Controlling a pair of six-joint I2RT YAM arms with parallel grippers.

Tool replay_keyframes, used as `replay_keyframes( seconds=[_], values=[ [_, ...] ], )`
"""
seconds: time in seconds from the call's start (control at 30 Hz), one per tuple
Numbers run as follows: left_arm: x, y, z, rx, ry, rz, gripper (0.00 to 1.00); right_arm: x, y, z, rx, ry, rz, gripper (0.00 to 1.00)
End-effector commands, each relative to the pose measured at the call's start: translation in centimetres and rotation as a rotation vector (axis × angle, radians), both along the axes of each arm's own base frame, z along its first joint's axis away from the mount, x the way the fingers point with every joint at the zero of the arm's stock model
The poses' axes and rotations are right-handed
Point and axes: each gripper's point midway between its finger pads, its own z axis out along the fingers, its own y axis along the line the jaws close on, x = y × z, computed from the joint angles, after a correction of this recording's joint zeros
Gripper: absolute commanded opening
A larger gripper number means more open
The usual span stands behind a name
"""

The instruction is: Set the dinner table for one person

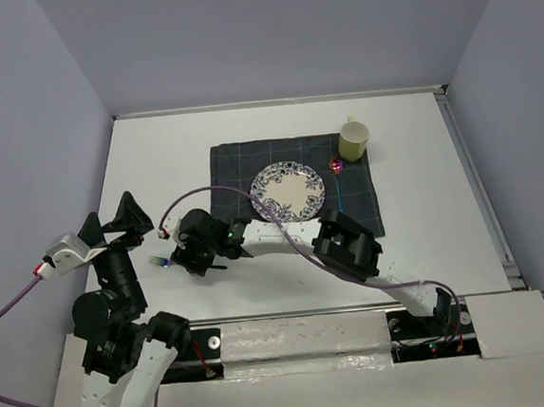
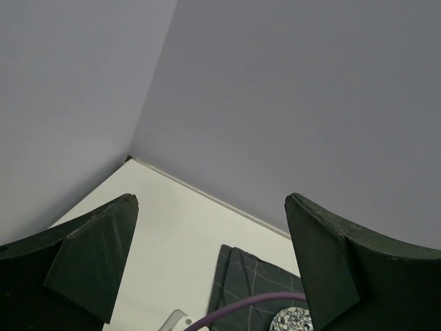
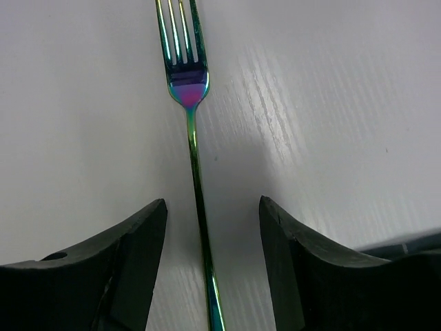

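Observation:
The white dinner table (image 1: 154, 166) carries a dark grey checked placemat (image 1: 236, 173) with a blue-patterned plate (image 1: 288, 191) on it. A yellow-green mug (image 1: 353, 139) stands at the mat's far right corner. A thin iridescent utensil (image 1: 339, 183) lies right of the plate. A rainbow fork (image 3: 187, 89) lies flat on the table left of the mat, its tines just showing in the top view (image 1: 158, 261). My right gripper (image 3: 212, 207) is open, its jaws on either side of the fork's handle without touching it. My left gripper (image 1: 114, 222) is open, empty and raised.
In the left wrist view the placemat (image 2: 255, 283), the plate's edge (image 2: 293, 321) and a purple cable (image 2: 262, 302) show below the open fingers. Grey walls enclose the table on three sides. The right arm reaches across in front of the mat.

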Motion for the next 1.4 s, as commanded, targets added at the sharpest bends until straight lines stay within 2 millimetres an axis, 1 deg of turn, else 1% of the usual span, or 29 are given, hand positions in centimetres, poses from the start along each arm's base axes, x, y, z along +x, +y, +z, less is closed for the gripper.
replay_keyframes(
  seconds=[0.0, 0.03, 0.07, 0.13, 0.17, 0.2, 0.23, 0.27, 0.3, 0.33, 0.37, 0.43, 0.5, 0.6, 0.63, 0.7, 0.73, 0.77, 0.8, 0.83, 0.93, 1.07, 1.1, 1.17, 1.23, 1.27, 1.3, 1.33, 1.37],
  values=[
    [0.1, 0.3, 0.9, -0.015, -0.038, 0.018, 0.99, -2.7, 0.7, -2.5, -0.076, -0.051, 0.038, 0.57],
    [0.0, 0.3, 1.0, -0.015, -0.040, 0.019, 0.99, -2.3, 0.2, -3.6, -0.115, -0.085, 0.005, 0.46],
    [0.0, 0.4, 1.0, -0.016, -0.042, 0.019, 0.99, -2.4, 0.2, -3.9, -0.131, -0.116, -0.011, 0.40],
    [-0.1, 0.3, 1.0, -0.016, -0.045, 0.016, 0.99, -1.7, -0.4, -4.9, -0.173, -0.176, -0.069, 0.27],
    [-0.1, 0.3, 1.1, -0.016, -0.047, 0.013, 0.99, -1.4, -0.7, -5.2, -0.181, -0.184, -0.085, 0.21],
    [-0.2, 0.3, 1.0, -0.017, -0.047, 0.013, 0.99, -1.8, -0.7, -5.5, -0.186, -0.185, -0.088, 0.15],
    [-0.2, 0.3, 1.1, -0.019, -0.051, 0.012, 0.99, -1.8, -0.8, -5.8, -0.180, -0.177, -0.112, 0.03],
    [-0.3, 0.2, 1.2, -0.016, -0.054, 0.004, 0.99, -1.7, -0.7, -5.5, -0.167, -0.175, -0.126, 0.00],
    [-0.3, 0.2, 1.3, -0.019, -0.060, 0.000, 0.99, -1.5, -0.2, -5.0, -0.133, -0.175, -0.142, 0.00],
    [-0.4, 0.1, 1.3, -0.018, -0.061, -0.004, 0.99, -1.4, -0.5, -5.1, -0.125, -0.172, -0.166, 0.00],
    [-0.4, 0.1, 1.4, -0.020, -0.064, -0.006, 0.99, -1.3, 0.3, -3.4, -0.060, -0.163, -0.197, 0.00],
    [-0.5, 0.1, 1.4, -0.021, -0.067, -0.006, 0.99, -1.2, 0.6, -2.0, -0.004, -0.145, -0.237, 0.00],
    [-0.7, 0.3, 1.6, -0.023, -0.075, -0.003, 0.99, -0.5, 1.4, 1.3, 0.095, -0.141, -0.307, 0.00],
    [-1.2, 0.9, 1.7, -0.036, -0.081, 0.027, 0.99, 1.3, 0.8, 3.9, 0.159, -0.127, -0.453, 0.00],
    [-1.3, 1.1, 1.7, -0.039, -0.082, 0.031, 0.99, 2.3, 0.0, 4.9, 0.184, -0.114, -0.534, 0.00],
    [-1.6, 1.2, 1.8, -0.045, -0.096, 0.031, 0.99, 2.6, -0.5, 5.5, 0.209, -0.101, -0.584, 0.00],
    [-1.7, 1.2, 1.9, -0.046, -0.100, 0.028, 0.99, 3.4, -0.7, 6.9, 0.265, -0.094, -0.629, 0.00],
    [-1.8, 1.2, 1.9, -0.047, -0.104, 0.026, 0.99, 3.4, -1.3, 6.3, 0.260, -0.092, -0.646, 0.00],
    [-1.9, 1.1, 2.0, -0.045, -0.108, 0.021, 0.99, 3.9, -1.6, 6.6, 0.275, -0.086, -0.664, 0.00],
    [-1.8, 0.9, 2.1, -0.040, -0.109, 0.009, 0.99, 3.9, -1.4, 7.5, 0.310, -0.069, -0.677, 0.00],
    [-2.1, 0.7, 2.4, -0.047, -0.124, -0.007, 0.99, 4.7, -2.2, 8.0, 0.336, -0.062, -0.733, 0.00],
    [-2.6, 0.6, 2.7, -0.055, -0.148, -0.025, 0.99, 6.9, -3.5, 9.9, 0.386, -0.061, -0.806, 0.00],
    [-2.8, 0.7, 2.8, -0.058, -0.157, -0.027, 0.99, 7.0, -3.5, 10.1, 0.390, -0.061, -0.814, 0.00],
    [-2.9, 0.6, 2.9, -0.060, -0.166, -0.037, 0.99, 8.5, -4.5, 10.4, 0.407, -0.059, -0.868, 0.00],
    [-3.2, 0.4, 3.1, -0.064, -0.179, -0.054, 0.99, 10.7, -6.1, 10.8, 0.418, -0.069, -0.953, 0.00],
    [-3.2, 0.3, 3.1, -0.061, -0.182, -0.061, 0.99, 11.3, -6.9, 10.4, 0.407, -0.071, -0.993, 0.00],
    [-3.2, 0.1, 3.2, -0.059, -0.185, -0.069, 0.99, 12.2, -7.3, 11.0, 0.416, -0.067, -1.028, 0.00],
    [-3.1, -0.2, 3.4, -0.049, -0.189, -0.086, 0.99, 13.5, -8.7, 10.5, 0.395, -0.083, -1.093, 0.00],
    [-3.0, -0.4, 3.4, -0.042, -0.187, -0.095, 0.99, 14.0, -8.7, 11.3, 0.415, -0.095, -1.118, 0.00]
  ],
)
